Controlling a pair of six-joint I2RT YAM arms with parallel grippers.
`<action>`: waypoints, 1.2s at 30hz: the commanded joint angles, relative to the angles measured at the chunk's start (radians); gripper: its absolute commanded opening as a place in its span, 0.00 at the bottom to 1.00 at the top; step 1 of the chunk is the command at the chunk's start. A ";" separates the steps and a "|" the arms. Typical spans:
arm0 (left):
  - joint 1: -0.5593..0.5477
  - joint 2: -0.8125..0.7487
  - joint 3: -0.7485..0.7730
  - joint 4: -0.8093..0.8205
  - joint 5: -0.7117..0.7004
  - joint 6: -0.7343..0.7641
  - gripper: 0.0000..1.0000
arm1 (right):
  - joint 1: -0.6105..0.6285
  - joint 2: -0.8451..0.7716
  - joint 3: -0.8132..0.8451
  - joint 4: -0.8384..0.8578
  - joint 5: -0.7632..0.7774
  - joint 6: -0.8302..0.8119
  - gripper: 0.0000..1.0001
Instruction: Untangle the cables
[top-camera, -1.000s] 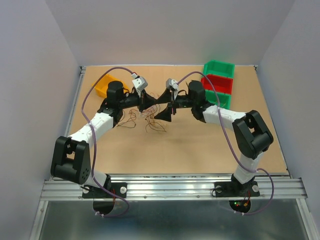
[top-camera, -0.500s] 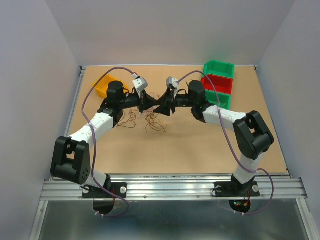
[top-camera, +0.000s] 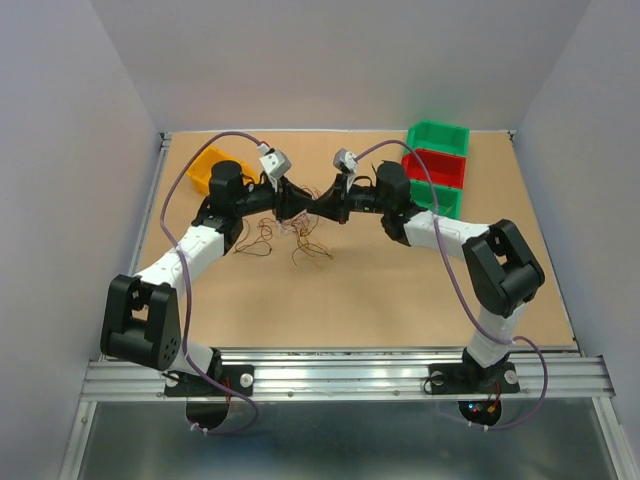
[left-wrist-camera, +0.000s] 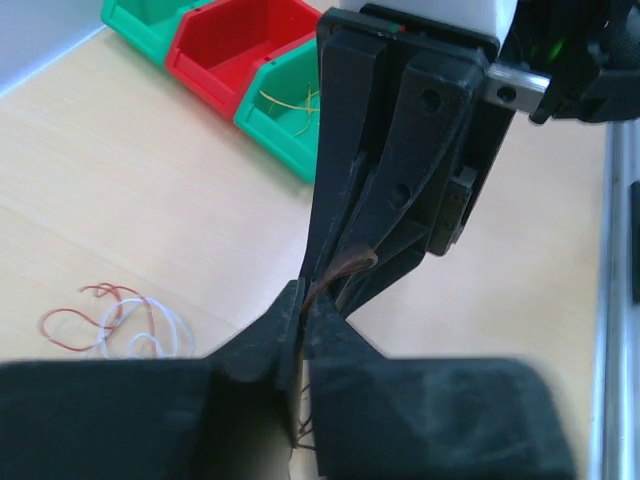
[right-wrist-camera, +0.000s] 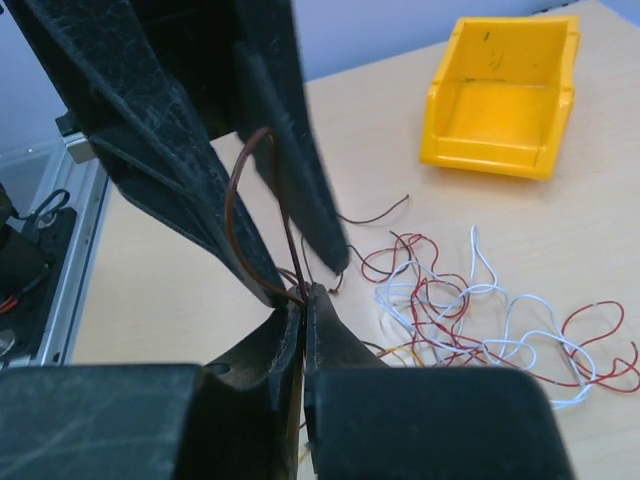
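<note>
Cables (top-camera: 290, 238): we see thin curly loops lying loose on the table (top-camera: 400, 300), mid-board, just on the near side of the spot where the two arms meet. In the right wrist view they read as red, white and dark strands tangled together, lying apart from the yellow bin (right-wrist-camera: 500, 95).

One brown wire (right-wrist-camera: 238, 200) is up off the pile. It arcs between the two sets of tips.

- Right gripper (right-wrist-camera: 303, 300): jaws fully closed, the brown wire nipped at the very tips.
- Left gripper (left-wrist-camera: 303, 312): jaws slightly open and opening, the same wire between them, with a short bend of it showing just past the tips.

From above we have the grippers tip to tip, touching or nearly so; we can't tell which.

The yellow bin sits far left and the row of bins (top-camera: 435, 165) far right. The green bin (left-wrist-camera: 290, 100) beside the red one has a yellow strand (left-wrist-camera: 285, 98) in it.
</note>
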 joint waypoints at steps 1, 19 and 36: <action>0.025 -0.061 -0.010 0.089 0.007 -0.027 0.42 | 0.018 -0.049 0.013 0.075 0.058 0.016 0.00; 0.065 -0.071 -0.111 0.315 0.144 -0.108 0.80 | 0.019 -0.276 0.144 0.035 0.475 0.178 0.01; 0.049 0.093 -0.047 0.333 0.049 -0.115 0.80 | 0.019 -0.308 0.308 0.045 0.624 0.322 0.01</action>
